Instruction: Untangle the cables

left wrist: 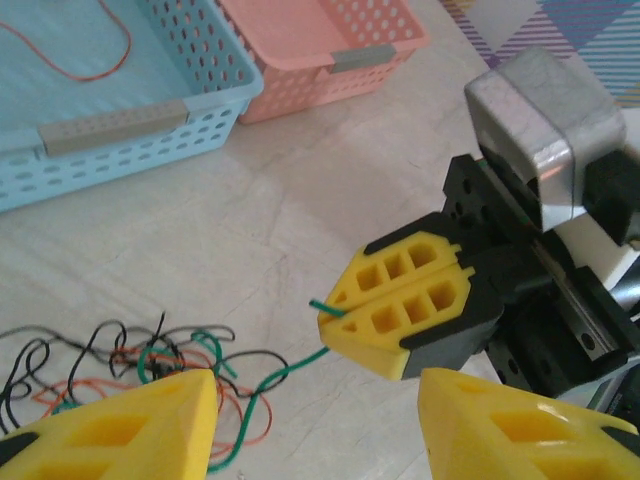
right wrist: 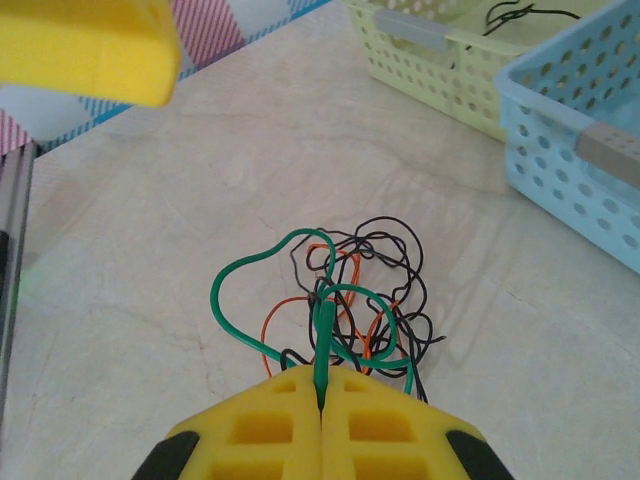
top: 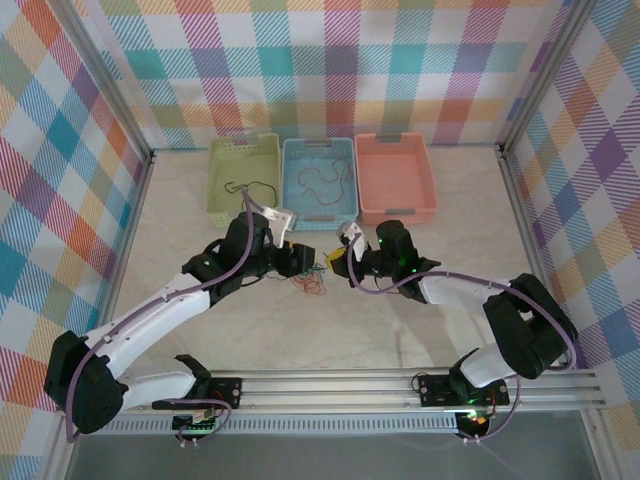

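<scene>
Jaws on the right arm clamp one end of a green cable [right wrist: 322, 350]; left jaws stand apart, empty.

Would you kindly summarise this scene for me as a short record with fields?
left gripper: open, holding nothing
right gripper: shut on the green cable
tangle: thin black, orange-red and green wires on the table, between the arms
yellow-green basket: a black cable inside
blue basket: an orange-red cable inside
pink basket: no cable seen inside
</scene>
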Available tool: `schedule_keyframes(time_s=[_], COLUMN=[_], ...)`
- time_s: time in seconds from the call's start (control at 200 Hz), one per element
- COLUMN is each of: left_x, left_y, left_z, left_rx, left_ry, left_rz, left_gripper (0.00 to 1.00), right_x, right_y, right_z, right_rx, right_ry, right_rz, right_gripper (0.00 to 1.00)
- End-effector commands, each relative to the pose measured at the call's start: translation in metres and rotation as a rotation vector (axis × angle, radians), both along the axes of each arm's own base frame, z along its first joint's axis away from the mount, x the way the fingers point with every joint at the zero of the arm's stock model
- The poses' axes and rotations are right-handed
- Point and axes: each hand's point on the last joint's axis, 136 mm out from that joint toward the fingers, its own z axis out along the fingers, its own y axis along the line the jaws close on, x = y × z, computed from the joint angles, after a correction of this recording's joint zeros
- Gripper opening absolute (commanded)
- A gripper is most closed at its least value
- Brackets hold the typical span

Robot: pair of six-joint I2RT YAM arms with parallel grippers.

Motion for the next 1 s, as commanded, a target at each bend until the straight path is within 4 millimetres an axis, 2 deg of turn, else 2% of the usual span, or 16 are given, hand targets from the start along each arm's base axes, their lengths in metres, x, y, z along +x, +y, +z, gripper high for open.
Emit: schedule_keyframes(time_s=[0.0,0.095,0.3,0.435,0.62,0.79,0.895,0.995], left_x=[-0.004,-0.003,-0.004,-0.008,-0.01,-0.011,-0.012,-0.009], left_y=[-0.008,-0.012,-0.028,-0.031,-0.038,-0.041,-0.04,-0.038], left_z=[-0.002,-0.011,-0.035,-0.048,-0.065,-0.063,-0.059,-0.065], left_rx=[0.008,0.032,0.094,0.119,0.152,0.135,0.125,0.162], left_ry=[-0.04,-0.014,0.094,0.163,0.239,0.239,0.221,0.225], left_rz=[-0.071,-0.091,-0.149,-0.166,-0.187,-0.191,-0.19,-0.178], left_gripper=[0.55,0.56,0.55,0.54,0.55,0.54,0.54,0.55], right_x=[-0.016,-0.021,-0.015,-0.002,0.013,0.024,0.022,0.018], right_y=[0.005,0.005,0.004,0.0,-0.01,-0.015,-0.014,-0.014], right_z=[0.023,0.026,0.025,0.017,0.015,0.008,0.012,0.018], right_rx=[0.067,0.085,0.073,0.036,0.056,0.061,0.088,0.124], right_ry=[-0.09,-0.101,-0.077,-0.034,0.022,0.105,0.12,0.111], right_rz=[0.097,0.114,0.078,0.009,-0.06,-0.093,-0.075,-0.043], right_gripper=[0.0,0.0,0.0,0.0,0.0,0.0,0.0,0.0])
